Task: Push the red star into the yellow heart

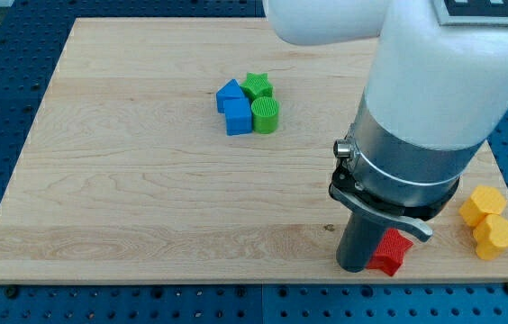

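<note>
Red star [391, 253] beside my visible tip

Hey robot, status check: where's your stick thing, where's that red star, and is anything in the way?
My tip in view, just left of the red star. Red star at the board's bottom edge, right beside the arm. Yellow heart to the view's right, touching another yellow block. Nothing between star and heart.

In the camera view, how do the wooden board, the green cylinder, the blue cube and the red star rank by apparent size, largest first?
1. Wooden board, by far the largest.
2. Green cylinder and blue cube: they look alike, so no ranking between them.
The red star is partly hidden by the arm and nearer the camera, so its place is unsure.
</note>
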